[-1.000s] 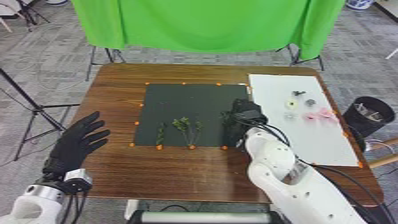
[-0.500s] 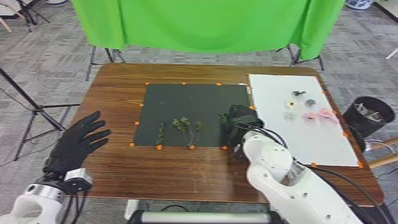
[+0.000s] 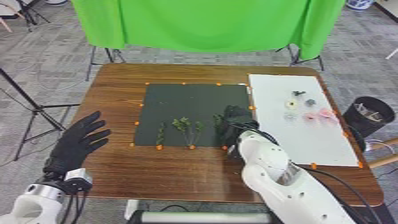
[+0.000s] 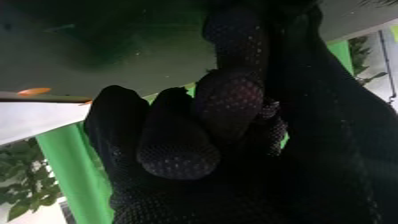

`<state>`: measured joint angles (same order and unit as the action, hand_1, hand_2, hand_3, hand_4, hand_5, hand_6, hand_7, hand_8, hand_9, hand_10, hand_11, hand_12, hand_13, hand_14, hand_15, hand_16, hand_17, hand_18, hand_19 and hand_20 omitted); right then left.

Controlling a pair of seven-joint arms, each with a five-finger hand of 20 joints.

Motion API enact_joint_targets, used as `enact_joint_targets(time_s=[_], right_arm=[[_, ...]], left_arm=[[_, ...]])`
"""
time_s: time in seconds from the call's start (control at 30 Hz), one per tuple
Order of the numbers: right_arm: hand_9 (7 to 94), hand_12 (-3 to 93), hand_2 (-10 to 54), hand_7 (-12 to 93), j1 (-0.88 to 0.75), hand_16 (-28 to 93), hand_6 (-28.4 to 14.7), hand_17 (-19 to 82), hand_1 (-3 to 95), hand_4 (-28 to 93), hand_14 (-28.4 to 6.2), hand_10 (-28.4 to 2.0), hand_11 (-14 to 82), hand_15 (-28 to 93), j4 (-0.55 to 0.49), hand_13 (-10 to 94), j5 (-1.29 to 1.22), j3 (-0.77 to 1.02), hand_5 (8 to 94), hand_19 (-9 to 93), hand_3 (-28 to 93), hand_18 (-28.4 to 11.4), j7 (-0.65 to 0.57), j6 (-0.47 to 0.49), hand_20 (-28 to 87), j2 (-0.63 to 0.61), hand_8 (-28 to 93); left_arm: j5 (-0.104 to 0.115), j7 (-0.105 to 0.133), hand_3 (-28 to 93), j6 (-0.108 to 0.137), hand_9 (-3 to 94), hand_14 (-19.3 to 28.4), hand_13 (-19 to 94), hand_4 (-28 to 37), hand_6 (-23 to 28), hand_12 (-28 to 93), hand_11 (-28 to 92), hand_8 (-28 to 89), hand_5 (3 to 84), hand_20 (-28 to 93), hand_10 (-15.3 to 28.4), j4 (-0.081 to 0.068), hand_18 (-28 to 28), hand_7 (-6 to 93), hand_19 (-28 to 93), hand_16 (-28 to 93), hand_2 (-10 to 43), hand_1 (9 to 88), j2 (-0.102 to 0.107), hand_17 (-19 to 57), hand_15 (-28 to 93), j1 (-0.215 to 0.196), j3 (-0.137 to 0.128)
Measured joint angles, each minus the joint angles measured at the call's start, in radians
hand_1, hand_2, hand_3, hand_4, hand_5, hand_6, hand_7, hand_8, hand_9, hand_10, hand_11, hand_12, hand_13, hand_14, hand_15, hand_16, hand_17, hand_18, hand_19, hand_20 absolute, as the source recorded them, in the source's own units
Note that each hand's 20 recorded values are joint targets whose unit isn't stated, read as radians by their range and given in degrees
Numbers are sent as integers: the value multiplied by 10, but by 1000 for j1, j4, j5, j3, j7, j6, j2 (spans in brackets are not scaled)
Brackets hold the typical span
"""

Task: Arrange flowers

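Observation:
On the dark mat (image 3: 191, 107) lie a slim green sprig (image 3: 161, 134) and a branching green sprig (image 3: 185, 131), side by side near the front edge. My right hand (image 3: 238, 125) is over the mat's right edge, with leaves of another green sprig (image 3: 218, 123) beside it, its lower part hidden. The right wrist view has my right hand (image 4: 182, 145) with curled fingers, one against the thumb; the pinched stem is hidden there. At the left, my left hand (image 3: 73, 145) stands with straight fingers. Pink flowers (image 3: 326, 113) and a pale yellow flower (image 3: 290, 104) lie on the white board (image 3: 302, 142).
Orange markers (image 3: 192, 147) line the mat. Small grey-green pieces (image 3: 310, 103) and a dark piece (image 3: 298, 93) are also on the white board. A black bin (image 3: 370, 117) stands off the table's right side, and a green cloth (image 3: 209, 27) hangs beyond the far edge.
My right hand has moved slightly toward the front and left, and the sprig's leaves beside it have shifted a little left. My left hand has stayed put.

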<state>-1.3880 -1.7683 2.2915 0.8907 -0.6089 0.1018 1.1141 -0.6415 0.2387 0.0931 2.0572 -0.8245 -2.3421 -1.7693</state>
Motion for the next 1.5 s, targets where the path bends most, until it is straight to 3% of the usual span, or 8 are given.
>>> enact_joint_targets(time_s=[0.4, 0.6, 1.07, 1.3, 1.5], right_arm=[[904, 386, -92, 405, 6, 339, 3, 533, 293, -223, -49, -67, 545, 786, -2, 842, 99, -1, 808, 932, 844, -218, -21, 71, 675, 0, 99], [897, 383, -81, 443, 7, 339, 4, 525, 244, -216, -49, -68, 540, 780, -29, 833, 111, 13, 802, 932, 840, -218, -24, 143, 671, -8, -117], [878, 381, -95, 432, 33, 339, -5, 507, 179, -238, -49, -74, 528, 771, -39, 816, 194, -19, 763, 932, 781, -220, -17, 220, 664, -34, -128], [871, 365, -71, 358, 56, 335, -8, 495, 144, -243, -52, -82, 498, 751, -41, 807, 195, -45, 744, 932, 751, -222, -14, 244, 653, -51, -132], [863, 352, -41, 274, 95, 331, -17, 481, 109, -234, -55, -93, 463, 728, -54, 797, 193, -65, 718, 932, 719, -223, -13, 349, 633, -64, -122]], left_arm=[[0, 1, 700, 1, 238, 157, 208, -240, 32, 160, 236, -112, 276, 107, 119, 1, 226, 208, 478, -7, -38, 248, -2, -83, 382, -2, -1], [0, 2, 701, 1, 238, 157, 207, -238, 32, 161, 236, -112, 276, 107, 119, 1, 226, 208, 477, -5, -39, 248, -2, -83, 384, -3, -2], [1, 2, 700, 1, 238, 158, 206, -241, 32, 161, 236, -111, 276, 108, 119, 1, 227, 208, 478, -6, -38, 249, -2, -83, 385, -6, -6], [1, 4, 700, 1, 238, 157, 206, -239, 32, 160, 235, -111, 276, 107, 119, 1, 227, 208, 478, -7, -38, 248, -1, -83, 385, -11, -8], [1, 4, 699, 1, 238, 157, 207, -239, 32, 161, 235, -112, 276, 106, 120, 1, 227, 208, 478, -7, -37, 248, -1, -83, 383, -12, -8]])
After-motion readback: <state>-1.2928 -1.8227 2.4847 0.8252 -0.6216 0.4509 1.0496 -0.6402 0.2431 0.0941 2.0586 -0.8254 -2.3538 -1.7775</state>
